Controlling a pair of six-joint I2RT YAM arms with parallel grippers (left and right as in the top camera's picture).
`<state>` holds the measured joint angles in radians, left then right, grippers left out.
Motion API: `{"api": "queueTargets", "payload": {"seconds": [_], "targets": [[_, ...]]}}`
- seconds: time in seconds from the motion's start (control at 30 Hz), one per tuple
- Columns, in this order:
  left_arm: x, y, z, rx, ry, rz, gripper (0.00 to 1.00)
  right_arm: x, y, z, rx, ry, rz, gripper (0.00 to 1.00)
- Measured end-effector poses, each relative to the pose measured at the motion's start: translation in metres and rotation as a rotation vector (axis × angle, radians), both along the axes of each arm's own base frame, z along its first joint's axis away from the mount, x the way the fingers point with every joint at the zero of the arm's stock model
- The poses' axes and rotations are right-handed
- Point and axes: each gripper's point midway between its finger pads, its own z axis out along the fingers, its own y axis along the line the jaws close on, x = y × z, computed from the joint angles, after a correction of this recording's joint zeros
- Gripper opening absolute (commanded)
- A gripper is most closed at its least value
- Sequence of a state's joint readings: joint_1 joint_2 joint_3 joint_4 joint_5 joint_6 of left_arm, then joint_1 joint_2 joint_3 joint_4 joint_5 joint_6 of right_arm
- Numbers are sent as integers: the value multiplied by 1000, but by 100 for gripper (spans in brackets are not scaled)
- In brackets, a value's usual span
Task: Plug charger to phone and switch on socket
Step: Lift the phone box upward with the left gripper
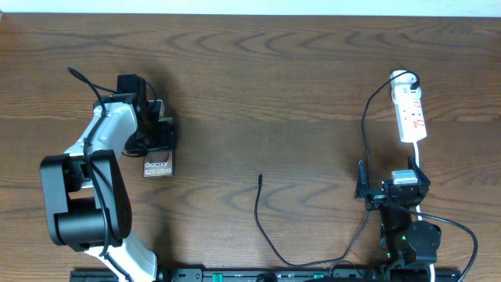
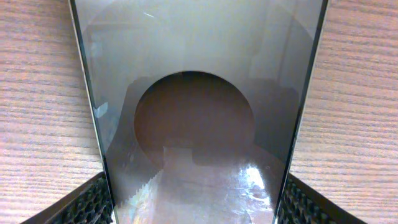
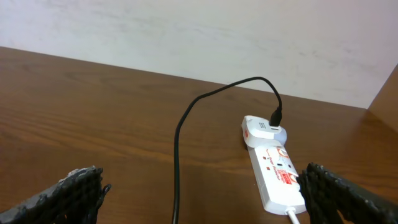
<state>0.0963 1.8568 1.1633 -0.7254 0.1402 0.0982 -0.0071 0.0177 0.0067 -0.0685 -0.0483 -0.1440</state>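
Near edge, middle: charger cable (image 1: pixel 270 244) lies in a loose loop on the table (image 1: pixel 297 94). Its free plug tip (image 1: pixel 260 178) rests on bare wood near the table's middle. The tip is unconnected, to the right of the phone and well apart from it.

Near right: right gripper (image 1: pixel 391 188) sits well above the wood, fingers spread wide, nothing between them. The cable passes beneath it, just inside its left finger, on the way to the far side.

Left, mid-depth: phone (image 1: pixel 158 166), lettered end nearest. Left gripper (image 1: pixel 155 139) is over its far part and clamped on it. From the wrist, the glossy slab fills the gap and the pads (image 2: pixel 87 202) touch its two long edges. Cannot tell whether it rests on the wood or is lifted.

Far right: power strip (image 1: pixel 412 117) lies lengthwise, near to far, with red markings on top. The cable ends in the white plug head (image 1: pixel 403 78) at the strip's far end. A white cord (image 1: pixel 415 153) leaves the near end. Switch positions are too small to tell.
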Motion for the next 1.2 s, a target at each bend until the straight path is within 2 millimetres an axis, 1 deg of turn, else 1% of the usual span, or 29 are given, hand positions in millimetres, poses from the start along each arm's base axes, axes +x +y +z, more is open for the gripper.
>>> {"api": "queueTargets", "payload": {"seconds": [0.47,0.6,0.7,0.8,0.9,1.2], "targets": [[0,3,0,13,4,30,7,0,0,0,0,0,0,99],[-3,2,1,11,19,43,8,0,0,0,0,0,0,99],[0,3,6,11,17,47,7,0,0,0,0,0,0,99],[5,3,15,13,-9,48,7,0,0,0,0,0,0,99],[7,3,24,11,-29,48,8,0,0,0,0,0,0,99],[10,-10,41,-62,-75,50,8,0,0,0,0,0,0,99]]}}
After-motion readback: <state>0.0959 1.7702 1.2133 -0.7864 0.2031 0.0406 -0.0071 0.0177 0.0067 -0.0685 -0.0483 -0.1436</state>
